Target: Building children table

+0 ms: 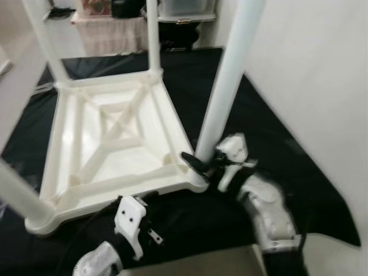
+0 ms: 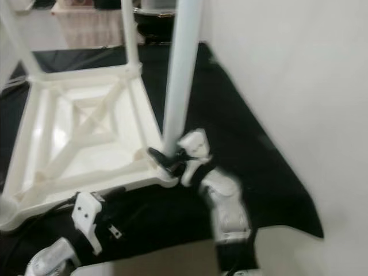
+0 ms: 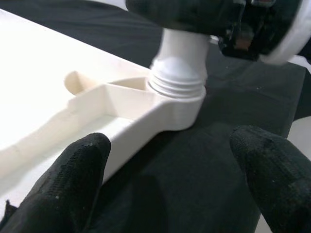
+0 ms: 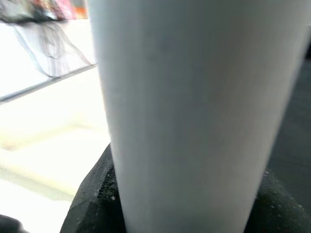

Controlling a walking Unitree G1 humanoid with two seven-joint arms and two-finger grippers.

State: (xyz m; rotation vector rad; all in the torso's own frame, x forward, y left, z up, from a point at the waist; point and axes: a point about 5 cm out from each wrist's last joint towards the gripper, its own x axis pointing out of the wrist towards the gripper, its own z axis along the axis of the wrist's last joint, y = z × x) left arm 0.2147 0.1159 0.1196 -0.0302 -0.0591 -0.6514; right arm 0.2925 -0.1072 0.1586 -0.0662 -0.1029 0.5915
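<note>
Four white legs stand up from the upturned table (image 1: 115,144), one at each corner, and you see them in the left eye view: the near-right leg (image 1: 227,80), the far-right leg (image 1: 152,34), the far-left leg (image 1: 41,34) and the near-left leg (image 1: 17,198). The table lies top-down on a black cloth (image 1: 276,149) spread over a work table. Your right gripper (image 1: 201,163) reaches in from the right with the wrist bent toward the table, and its black fingers close around the foot of the near-right leg, just above the corner socket. Your left gripper (image 1: 150,234) sits low at the near edge of the table, its forearm coming up from the lower left.

In the right eye view the same layout appears: one upturned table (image 2: 86,138), the right gripper (image 2: 167,161) clamped on the near-right leg (image 2: 181,69), and the left gripper (image 2: 112,230) beside the near edge.

In the left wrist view the two black fingers (image 3: 73,179) stand wide apart and hold nothing. Between them you see the table's corner socket (image 3: 177,94) with the leg's ribbed base seated in it.

In the right wrist view the leg (image 4: 194,111) is upright, with black fingers (image 4: 92,199) pressed against its sides.
</note>
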